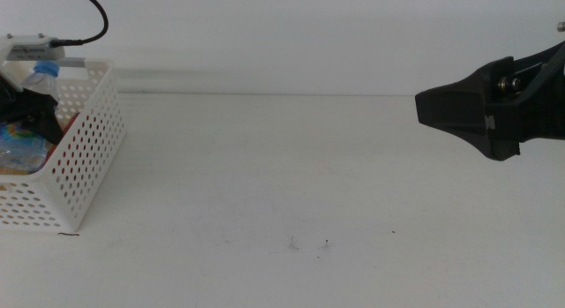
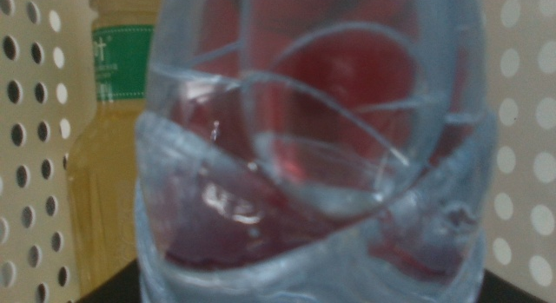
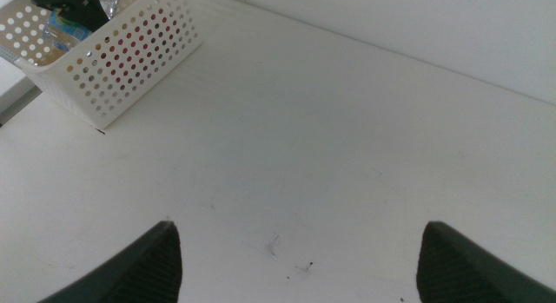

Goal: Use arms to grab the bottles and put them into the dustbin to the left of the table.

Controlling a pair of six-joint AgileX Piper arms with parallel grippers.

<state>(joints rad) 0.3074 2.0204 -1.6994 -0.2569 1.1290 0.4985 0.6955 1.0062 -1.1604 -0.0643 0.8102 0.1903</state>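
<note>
The white perforated dustbin [image 1: 88, 154] stands at the table's left edge; it also shows in the right wrist view [image 3: 139, 64]. My left gripper [image 1: 31, 109] is inside it, shut on the clear water bottle [image 1: 42, 76], whose blue cap sticks up above the rim. In the left wrist view that bottle [image 2: 313, 173] fills the picture. The yellow tea bottle [image 2: 109, 155] with its green label stands behind it in the bin. Red shows through the clear plastic, likely the cola can [image 2: 347, 51]. My right gripper [image 1: 459, 114] is open and empty above the table's right side.
The white table [image 1: 309, 167] has a few small dark specks [image 1: 327, 246] near the front middle. The bin's perforated wall [image 2: 26, 121] is close on both sides of the left gripper.
</note>
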